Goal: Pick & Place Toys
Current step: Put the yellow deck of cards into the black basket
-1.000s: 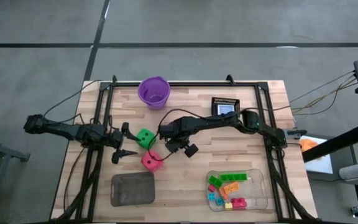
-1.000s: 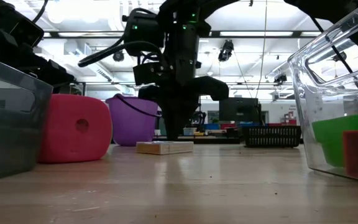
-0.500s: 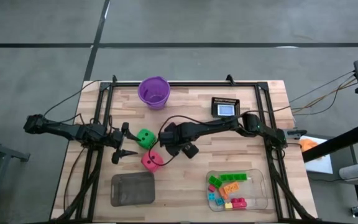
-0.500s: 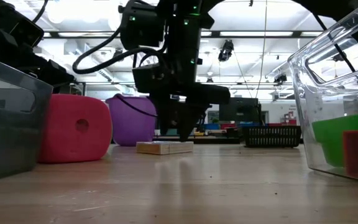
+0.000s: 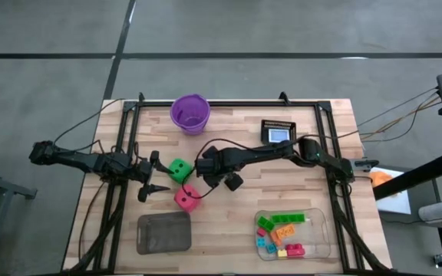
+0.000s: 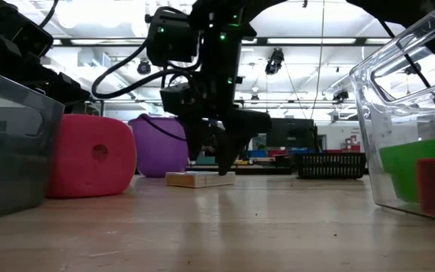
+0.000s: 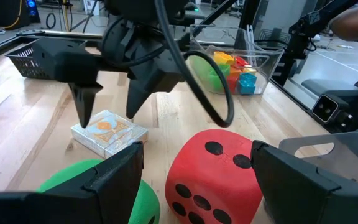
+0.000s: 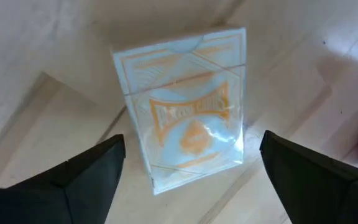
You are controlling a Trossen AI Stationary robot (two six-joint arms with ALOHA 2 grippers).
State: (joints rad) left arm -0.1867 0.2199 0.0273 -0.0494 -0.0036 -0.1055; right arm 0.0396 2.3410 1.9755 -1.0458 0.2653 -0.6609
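The right gripper [image 7: 107, 115] has spread its fingers wide over the card pack [image 8: 185, 106], ready to grasp; left gripper [image 5: 153, 178] waits, fingers apart.

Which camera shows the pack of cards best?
The right wrist view: the pack of cards fills the frame, face up between the right end effector fingers. The left wrist view shows it smaller, the low view edge-on, and the high view hides it under the arm.
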